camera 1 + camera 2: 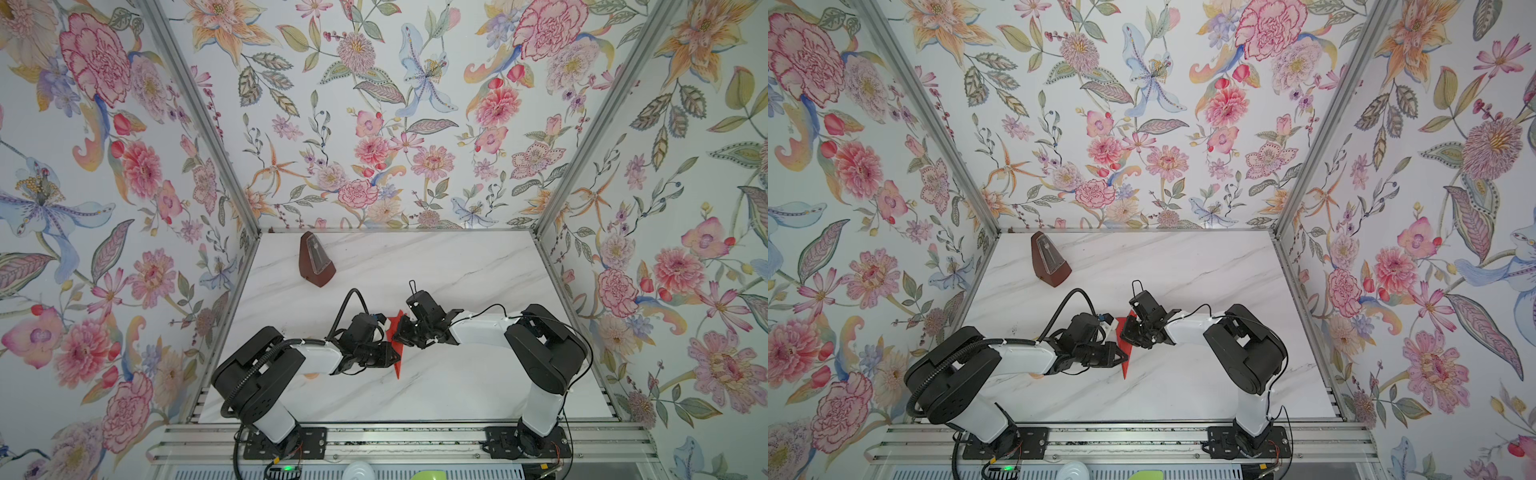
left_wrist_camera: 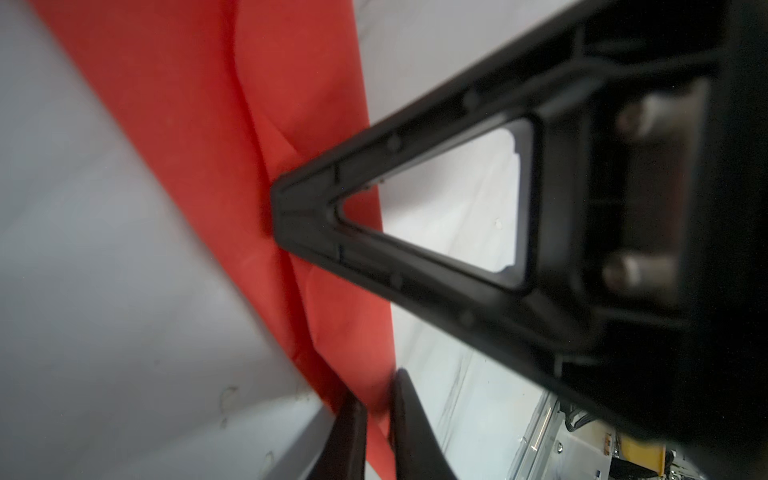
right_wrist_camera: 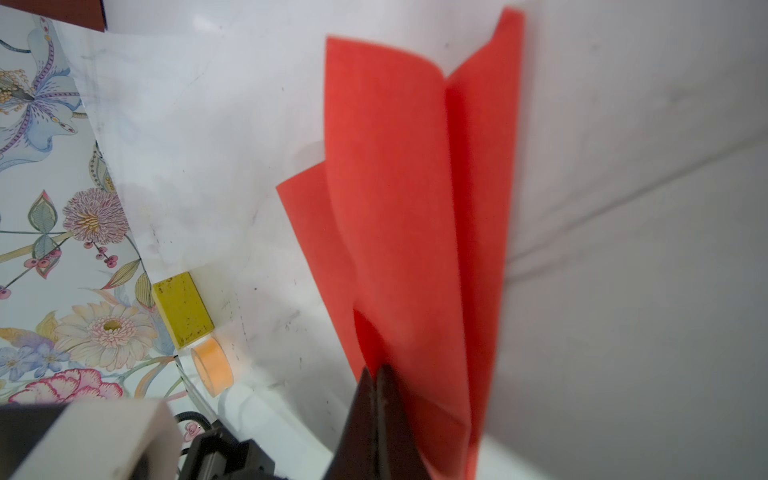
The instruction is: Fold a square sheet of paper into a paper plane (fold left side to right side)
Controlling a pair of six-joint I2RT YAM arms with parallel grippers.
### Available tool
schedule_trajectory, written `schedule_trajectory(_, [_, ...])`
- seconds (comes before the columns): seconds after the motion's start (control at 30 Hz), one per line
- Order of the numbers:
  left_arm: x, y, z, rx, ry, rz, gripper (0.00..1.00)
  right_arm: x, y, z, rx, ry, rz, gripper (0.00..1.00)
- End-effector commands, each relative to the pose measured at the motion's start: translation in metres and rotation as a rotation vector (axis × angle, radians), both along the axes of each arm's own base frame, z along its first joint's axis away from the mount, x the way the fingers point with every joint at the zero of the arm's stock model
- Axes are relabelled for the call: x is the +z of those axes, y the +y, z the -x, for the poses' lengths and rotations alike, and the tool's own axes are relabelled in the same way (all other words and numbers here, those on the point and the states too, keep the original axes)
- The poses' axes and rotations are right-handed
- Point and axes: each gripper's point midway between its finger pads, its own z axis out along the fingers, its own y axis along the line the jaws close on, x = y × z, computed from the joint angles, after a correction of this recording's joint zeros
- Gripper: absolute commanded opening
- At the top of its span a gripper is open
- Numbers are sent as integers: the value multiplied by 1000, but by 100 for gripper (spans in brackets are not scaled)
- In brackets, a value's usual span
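The paper plane (image 3: 399,228), a partly folded dart of thin red paper, sits mid-table between the two arms in both top views (image 1: 397,365) (image 1: 1124,365), well clear of the dark brown metronome (image 1: 316,259) at the back of the marble tabletop (image 1: 457,270). The right gripper (image 3: 376,376) is closed, fingers pressed together on the paper's middle part, and loose flaps fan out beyond it. The left gripper (image 2: 376,390) straddles a strip of the paper (image 2: 199,124) with only a slim gap between its fingers. Whether they already pinch it I cannot tell. This paper looks nearly weightless and floppy. Single layers curl and sag, while the creased spine, where layers stack, looks stiffest. That spine is probably the best place to hold, close to the crease rather than on a free flap. If the two arms pull apart, the paper would likely tear or lose its folds, and it may slide on smooth marble.
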Motion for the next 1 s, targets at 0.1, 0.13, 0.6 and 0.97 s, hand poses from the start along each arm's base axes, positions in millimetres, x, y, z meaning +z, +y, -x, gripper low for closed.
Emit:
schedule_trajectory(0.1, [-31, 26, 23, -2, 84, -136, 12, -4, -6, -10, 0, -18, 33, 0])
schedule_trajectory(0.13, [-32, 26, 23, -3, 85, -137, 11, -4, -5, -11, 5, -21, 29, 0])
schedule_trajectory(0.6, [-37, 31, 26, -4, 99, -168, 11, 7, 14, -11, 88, -36, -36, 1])
schedule_trajectory(0.97, [-38, 32, 26, -6, 100, -175, 10, -2, 17, -8, 134, -13, -26, 4])
